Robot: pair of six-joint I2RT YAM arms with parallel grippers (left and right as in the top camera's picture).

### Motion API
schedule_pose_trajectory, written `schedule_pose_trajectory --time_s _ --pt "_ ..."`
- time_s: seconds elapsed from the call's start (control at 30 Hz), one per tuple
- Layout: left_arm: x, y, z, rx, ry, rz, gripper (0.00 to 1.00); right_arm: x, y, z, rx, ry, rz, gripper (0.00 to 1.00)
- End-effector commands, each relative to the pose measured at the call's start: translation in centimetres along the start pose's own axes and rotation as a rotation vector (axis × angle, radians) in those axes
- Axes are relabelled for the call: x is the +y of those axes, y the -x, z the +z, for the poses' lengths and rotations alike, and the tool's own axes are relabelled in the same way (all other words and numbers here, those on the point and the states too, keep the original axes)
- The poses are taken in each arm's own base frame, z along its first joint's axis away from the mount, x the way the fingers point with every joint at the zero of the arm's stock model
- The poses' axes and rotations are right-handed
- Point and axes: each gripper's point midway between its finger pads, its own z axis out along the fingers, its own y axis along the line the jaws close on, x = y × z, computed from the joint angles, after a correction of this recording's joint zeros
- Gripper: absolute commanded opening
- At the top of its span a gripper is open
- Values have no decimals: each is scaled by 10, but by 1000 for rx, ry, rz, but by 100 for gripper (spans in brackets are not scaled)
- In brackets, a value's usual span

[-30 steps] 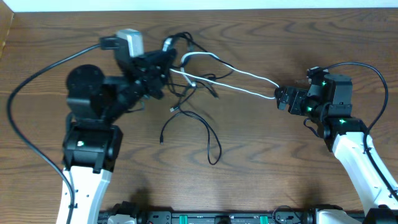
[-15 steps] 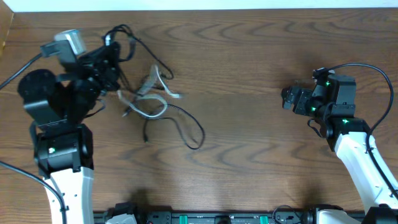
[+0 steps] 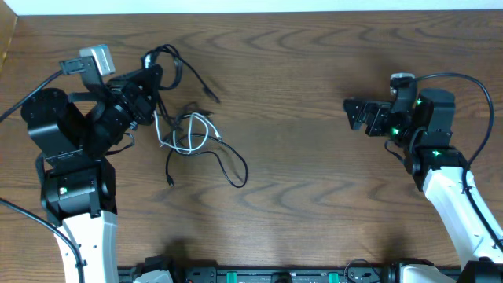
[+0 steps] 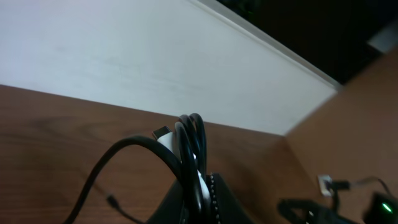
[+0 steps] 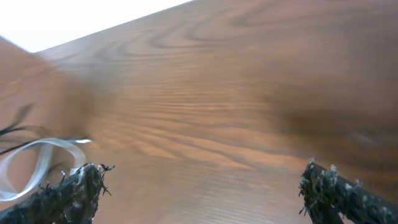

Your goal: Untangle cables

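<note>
The cables lie in a tangle at the left of the table: several thin black cords and one white cord coiled in loops. My left gripper is shut on a bundle of black cords with a bit of white, seen close up in the left wrist view; the rest trails down to the table. My right gripper is open and empty, far to the right of the tangle. In the right wrist view its fingers are spread wide and the white loop shows at far left.
The wooden table fills the view. A white wall edge runs along the back. Thick black arm cables arc at both sides.
My right gripper is now clear of the white cord and still open. My left gripper swung the bundle to the far left; the white cord has sprung back into loops by the tangle.
</note>
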Motion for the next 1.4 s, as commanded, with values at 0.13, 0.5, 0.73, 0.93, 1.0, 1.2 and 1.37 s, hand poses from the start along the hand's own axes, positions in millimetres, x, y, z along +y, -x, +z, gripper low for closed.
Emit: schedule_pose_trajectory --time_s 0.13,0.5,0.73,0.93,1.0,1.2,1.37 --pt "-66 -27 1 132 -328 147 8 85 -2 -11 1 457 -228 99" --pt "-108 -77 16 246 -523 348 8 158 -14 -36 -59 801 -525 99" --pt "-116 -115 22 329 -612 476 8 175 -15 -49 -84 906 -590 99" --pt "-124 -133 29 370 -667 502 8 182 -18 -59 -90 978 -626 99" --pt "-127 -138 30 379 -688 515 8 184 -19 -62 -91 1000 -637 99" --pt "-136 -153 35 410 -740 535 8 191 -22 -70 -96 1056 -671 96" --pt "-146 -162 34 431 -776 536 8 197 -22 -72 -114 1073 -703 92"
